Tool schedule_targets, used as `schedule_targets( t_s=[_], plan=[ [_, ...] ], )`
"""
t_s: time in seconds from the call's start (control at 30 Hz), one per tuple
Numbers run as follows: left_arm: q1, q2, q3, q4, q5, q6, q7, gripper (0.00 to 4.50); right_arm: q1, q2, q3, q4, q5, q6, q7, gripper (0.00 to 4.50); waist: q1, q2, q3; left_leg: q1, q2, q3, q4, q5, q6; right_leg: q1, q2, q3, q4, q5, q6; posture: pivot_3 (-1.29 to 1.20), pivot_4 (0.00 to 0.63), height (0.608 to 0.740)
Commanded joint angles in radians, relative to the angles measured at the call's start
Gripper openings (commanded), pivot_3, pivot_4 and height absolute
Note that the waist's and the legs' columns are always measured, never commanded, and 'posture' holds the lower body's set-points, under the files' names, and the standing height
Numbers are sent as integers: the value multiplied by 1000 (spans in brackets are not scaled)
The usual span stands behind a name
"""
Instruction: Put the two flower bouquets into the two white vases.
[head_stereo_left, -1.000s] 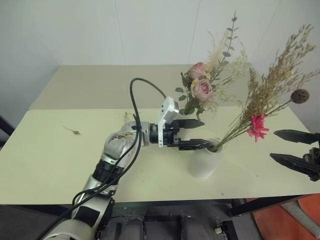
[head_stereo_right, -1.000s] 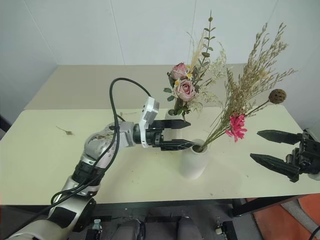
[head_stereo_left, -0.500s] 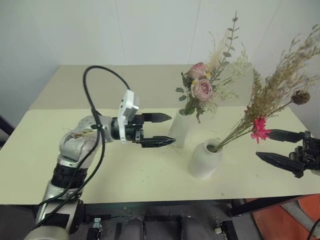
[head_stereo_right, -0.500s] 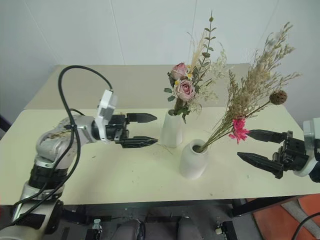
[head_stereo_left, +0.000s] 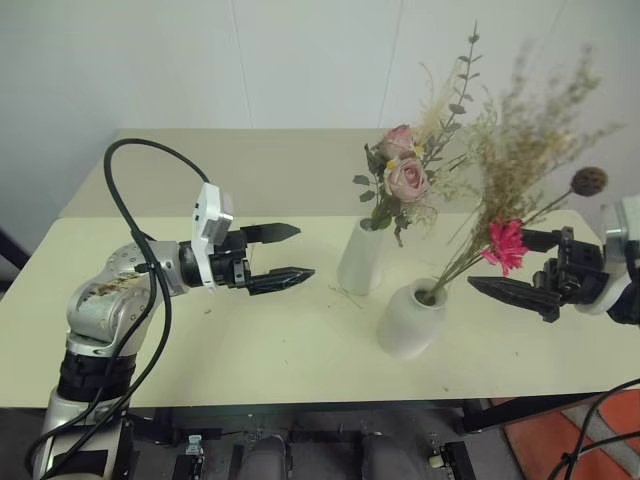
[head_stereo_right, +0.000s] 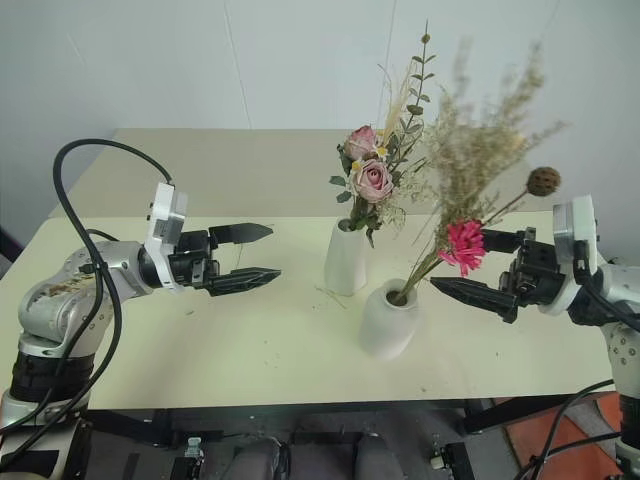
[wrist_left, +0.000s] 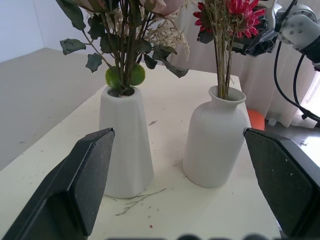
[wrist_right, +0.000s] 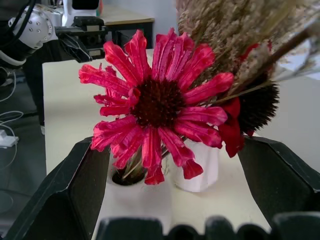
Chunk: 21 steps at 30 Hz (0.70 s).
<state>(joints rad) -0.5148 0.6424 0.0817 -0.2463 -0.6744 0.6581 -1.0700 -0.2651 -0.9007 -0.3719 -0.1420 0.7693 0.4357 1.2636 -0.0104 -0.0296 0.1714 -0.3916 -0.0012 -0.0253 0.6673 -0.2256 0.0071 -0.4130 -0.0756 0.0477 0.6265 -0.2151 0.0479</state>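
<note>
Head views. Task status, as judged: both placements look done; nothing lies loose on the table (head_stereo_left: 150, 330) save bits of dry litter.
- Tall cone vase (head_stereo_left: 360, 255): holds the rose bouquet (head_stereo_left: 400, 175), stems down in the mouth, standing near upright.
- Rounded vase (head_stereo_left: 408, 318), just beside and nearer than the cone: holds the dried-grass bouquet (head_stereo_right: 480, 160), stems in the mouth, the bunch leaning out toward the robot's right, magenta daisy (head_stereo_left: 506, 243) low on that side, brown seed head (head_stereo_left: 588, 181) higher.
- Left gripper (head_stereo_left: 285, 253): fingers spread wide, nothing between them, well apart from the cone vase.
- Right gripper (head_stereo_left: 512, 265): fingers spread on either side of the daisy and the leaning stems (whether it touches them cannot be told).

Left wrist view.
- Cone vase (wrist_left: 125, 145) and rounded vase (wrist_left: 215, 142) stand side by side, apart, each with stems seated in its mouth; two green round buds at the cone's rim.
- Own fingers (wrist_left: 80, 185) stand far apart, empty.

Right wrist view.
- Daisy (wrist_right: 155, 107) sits between the spread fingers (wrist_right: 60, 200), with the rounded vase (wrist_right: 140, 200) below it.

Remaining, as judged: perhaps a straightening of the leaning bunch, then withdrawal of both arms.
</note>
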Motion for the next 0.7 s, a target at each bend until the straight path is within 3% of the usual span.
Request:
schedule_targets(
  t_s=[0.03,0.5,0.7],
  plan=[
    [-4,16,25,-32,-24,-6,4,4480,13,-17,-33,-9,11,4,9,4500,1,0,0,0,0,0,0,0,0,0,0,0,0,0,0,0,150,740],
    [83,149,128,-34,-50,-11,-27,4480,297,-79,-222,-70,-11,8,32,4500,-4,0,0,1,1,1,-1,0,1,0,0,0,0,-1,0,0,150,740],
    [199,228,243,-63,-99,-19,-95,4480,419,-91,-317,-52,-22,11,64,4500,-5,0,0,0,1,1,-1,-1,0,0,0,0,0,-2,0,0,150,740]
  ],
)
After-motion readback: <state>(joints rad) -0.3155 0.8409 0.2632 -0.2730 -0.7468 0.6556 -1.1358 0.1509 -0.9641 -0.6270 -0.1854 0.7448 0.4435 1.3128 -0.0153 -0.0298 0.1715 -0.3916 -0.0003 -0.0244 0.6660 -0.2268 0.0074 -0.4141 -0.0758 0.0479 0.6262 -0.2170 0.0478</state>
